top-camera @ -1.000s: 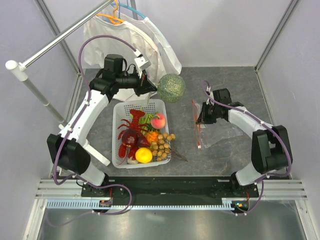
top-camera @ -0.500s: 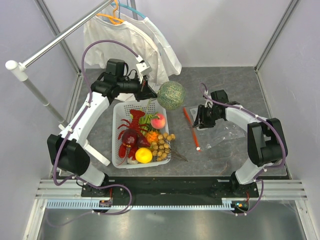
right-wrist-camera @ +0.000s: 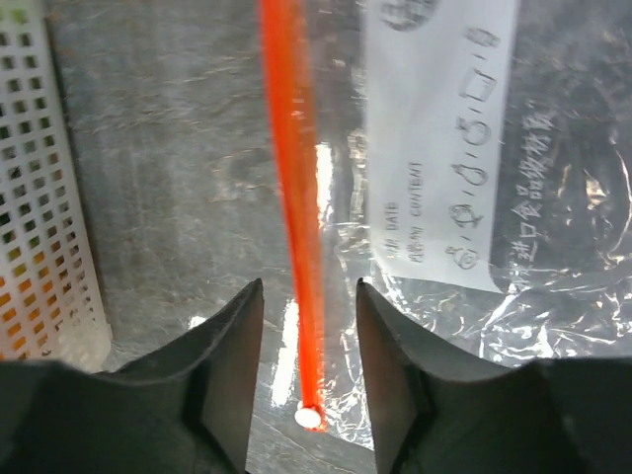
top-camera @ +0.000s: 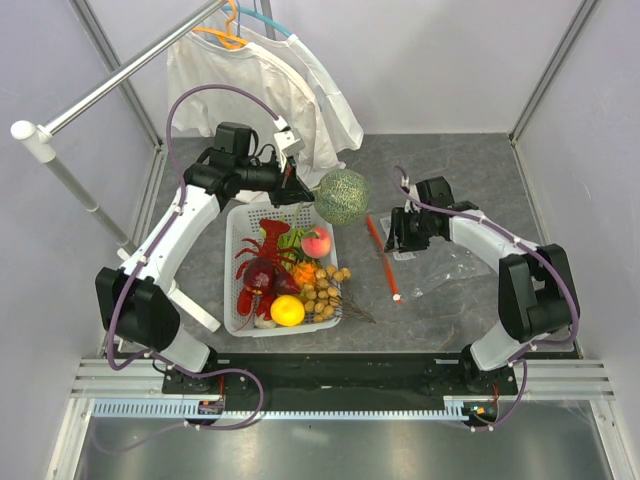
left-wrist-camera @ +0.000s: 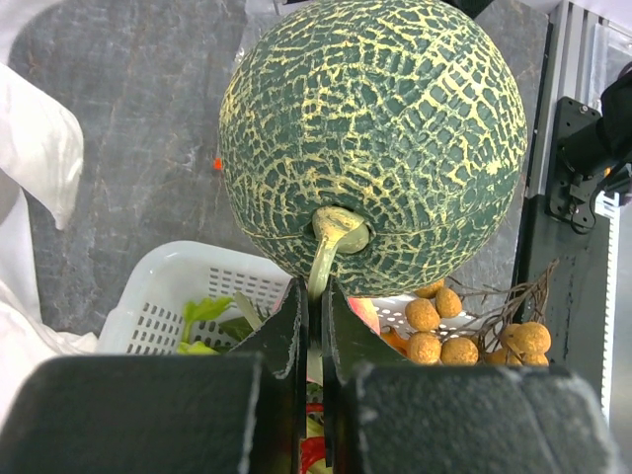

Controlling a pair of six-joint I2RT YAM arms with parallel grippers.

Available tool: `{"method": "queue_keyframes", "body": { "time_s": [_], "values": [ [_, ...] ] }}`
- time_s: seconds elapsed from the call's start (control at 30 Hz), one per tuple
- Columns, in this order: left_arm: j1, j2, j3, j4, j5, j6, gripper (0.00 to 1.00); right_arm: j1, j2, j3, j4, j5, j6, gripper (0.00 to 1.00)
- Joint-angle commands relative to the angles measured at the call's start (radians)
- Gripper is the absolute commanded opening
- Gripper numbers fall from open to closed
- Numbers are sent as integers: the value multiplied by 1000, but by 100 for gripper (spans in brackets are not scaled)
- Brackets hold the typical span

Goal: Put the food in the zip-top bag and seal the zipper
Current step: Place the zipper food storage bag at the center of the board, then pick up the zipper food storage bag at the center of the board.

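My left gripper (left-wrist-camera: 316, 296) is shut on the pale stem (left-wrist-camera: 331, 242) of the round netted melon (left-wrist-camera: 373, 138). It holds the melon (top-camera: 343, 195) in the air past the far right corner of the white basket (top-camera: 236, 262). A pink-red peach (top-camera: 317, 241), a dark red piece (top-camera: 262, 272) and other toy food lie in the basket. The clear zip-top bag (top-camera: 445, 265) lies flat on the table to the right. Its red-orange zipper (right-wrist-camera: 296, 197) ends in a white tip (right-wrist-camera: 309, 419). My right gripper (right-wrist-camera: 308, 296) is open just above the zipper, one finger on each side, holding nothing.
A white shirt (top-camera: 270, 85) hangs from a metal rail (top-camera: 120, 75) at the back left, close behind my left arm. A twig with brown round fruits (top-camera: 330, 290) sticks out over the basket's right rim. The bag carries a white label (right-wrist-camera: 439, 138).
My right gripper has opened and let go of the bag's mouth, and the zipper strip has dropped flat on the table. My left arm has brought the melon a little nearer.
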Motion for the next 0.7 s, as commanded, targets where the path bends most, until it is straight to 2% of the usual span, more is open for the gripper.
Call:
{"method": "queue_keyframes", "body": {
  "time_s": [0.0, 0.1, 0.43, 0.53, 0.67],
  "values": [
    [-1, -33, -15, 15, 39, 26, 2, 73, -53, 39, 12, 88, -74, 52],
    [-1, -32, -12, 16, 36, 21, 2, 105, -21, 48, -2, 158, -97, 50],
    [-1, -30, -10, 15, 36, 24, 2, 122, 67, 70, -22, 212, -112, 41],
    [-1, -25, -8, 15, 37, 24, 2, 122, 85, 71, -20, 217, -120, 37],
    [-1, -22, -8, 15, 40, 26, 2, 122, 97, 73, -19, 223, -115, 24]
  ]
}}
